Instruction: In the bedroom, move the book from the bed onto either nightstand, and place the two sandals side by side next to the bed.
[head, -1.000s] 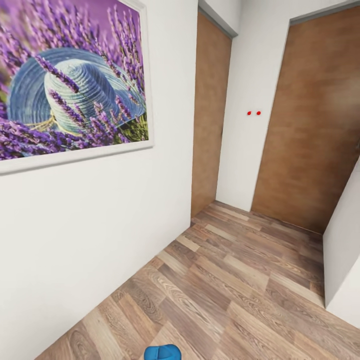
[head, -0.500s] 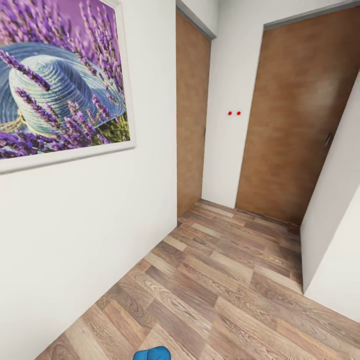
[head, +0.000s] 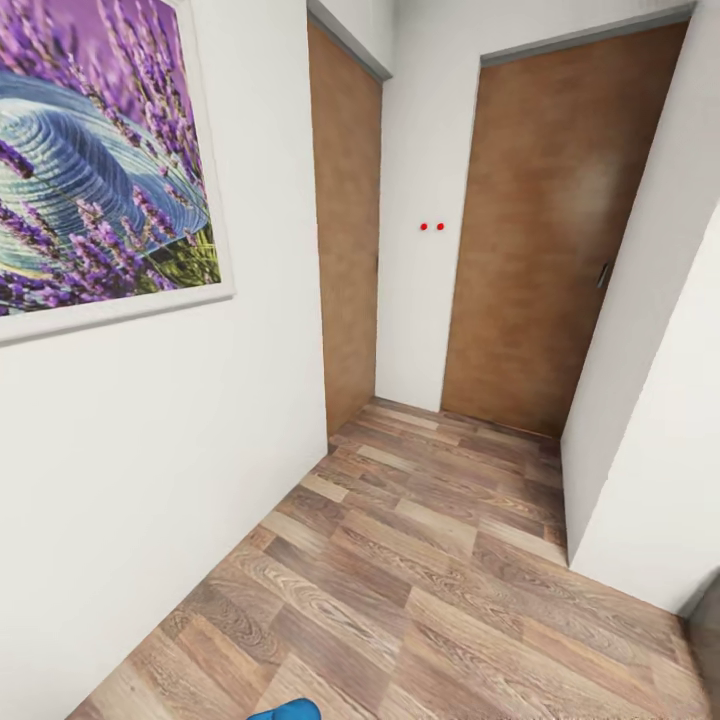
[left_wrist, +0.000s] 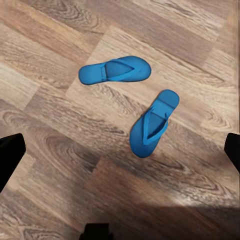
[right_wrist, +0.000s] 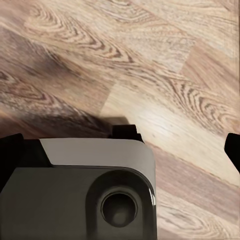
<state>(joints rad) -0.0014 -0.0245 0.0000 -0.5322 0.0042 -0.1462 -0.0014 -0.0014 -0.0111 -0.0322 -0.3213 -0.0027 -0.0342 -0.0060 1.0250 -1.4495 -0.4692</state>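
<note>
Two bright blue sandals lie apart on the wood-plank floor in the left wrist view, at an angle to each other: one sandal and the other sandal. My left gripper hangs above them, open, its dark fingertips at the picture's edges with nothing between them. A blue sandal tip peeks in at the head view's bottom edge. My right gripper is open over bare floor. The book, the bed and the nightstand are out of view.
A lavender picture hangs on the white wall at left. Two brown doors stand ahead, with two red dots on the wall between them. A white wall corner juts in at right. A grey robot part lies under my right gripper.
The head view has swung to the right: picture and doors slide left in the picture, and the blue sandal tip sinks toward the bottom edge. The camera moved, not the things.
</note>
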